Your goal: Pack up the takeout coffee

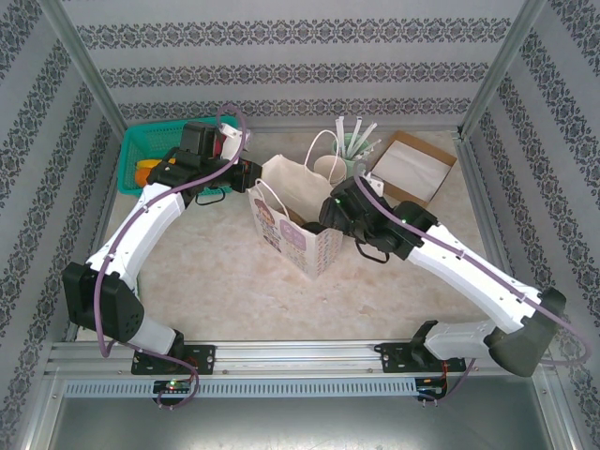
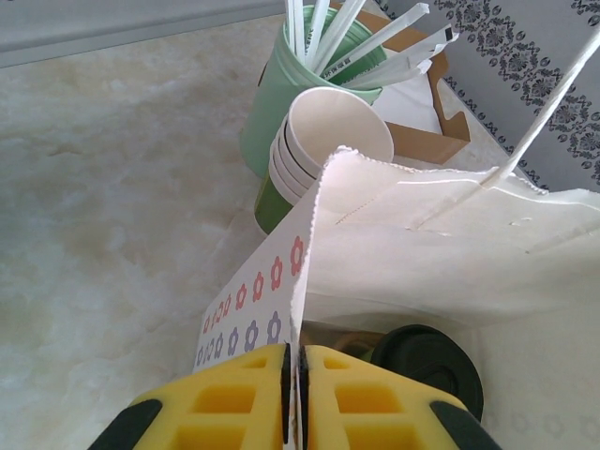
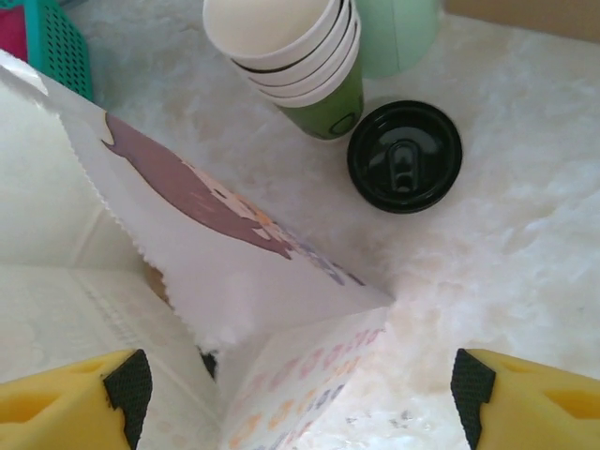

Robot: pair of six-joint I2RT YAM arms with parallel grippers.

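A white paper bag printed with flowers stands open mid-table. My left gripper is shut on the bag's upright side edge, holding it from the left. The takeout coffee sits low inside the bag; only its round black lid shows, the cup is hidden. My right gripper hangs open over the bag's right corner, with nothing between its yellow fingers. In the top view it hovers at the bag's right rim.
A second black lid rests on the table beside the stack of cream cups. Behind them are the pale green tumbler of wrapped straws and a cardboard box. A teal basket sits at the back left.
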